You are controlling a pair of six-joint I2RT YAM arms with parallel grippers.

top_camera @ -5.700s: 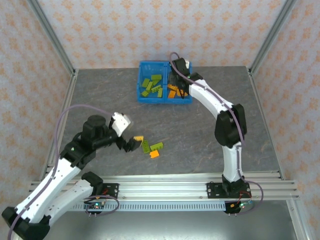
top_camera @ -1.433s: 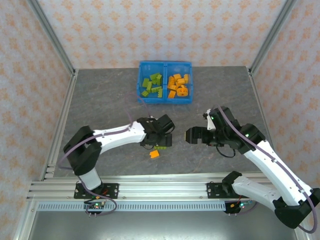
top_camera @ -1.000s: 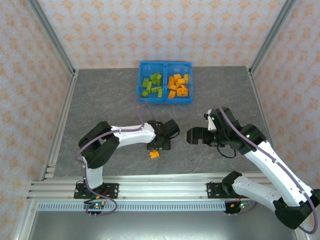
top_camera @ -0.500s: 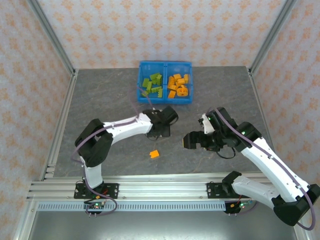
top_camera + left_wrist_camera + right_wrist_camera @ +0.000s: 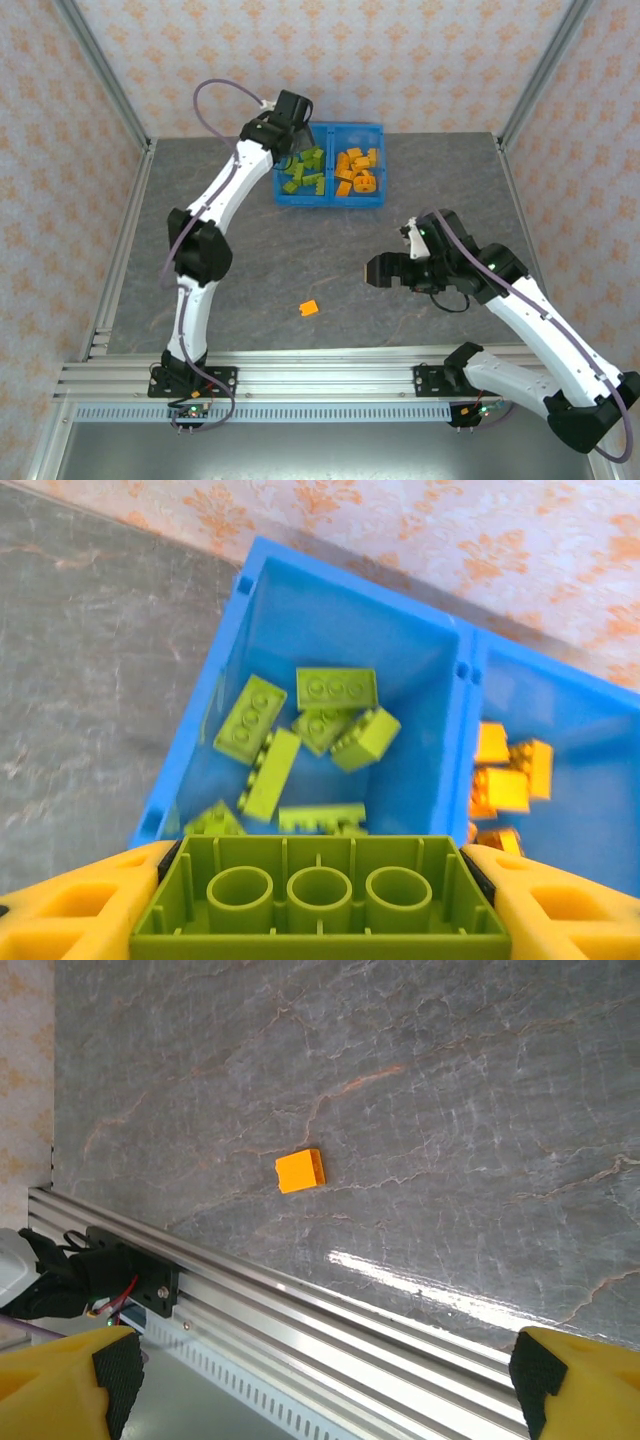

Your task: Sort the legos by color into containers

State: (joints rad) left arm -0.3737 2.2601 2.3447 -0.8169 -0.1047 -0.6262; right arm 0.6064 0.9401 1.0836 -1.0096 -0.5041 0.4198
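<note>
Left gripper [image 5: 318, 920] clamps a green brick [image 5: 320, 880] over the bin's left compartment [image 5: 340, 620]; right gripper [image 5: 378, 271] hangs open above the surface [image 5: 400, 1080].

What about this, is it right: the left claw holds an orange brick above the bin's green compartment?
Not quite. The left claw holds an olive-green brick, not orange, above the bin's green compartment; the left wrist view shows it.
</note>
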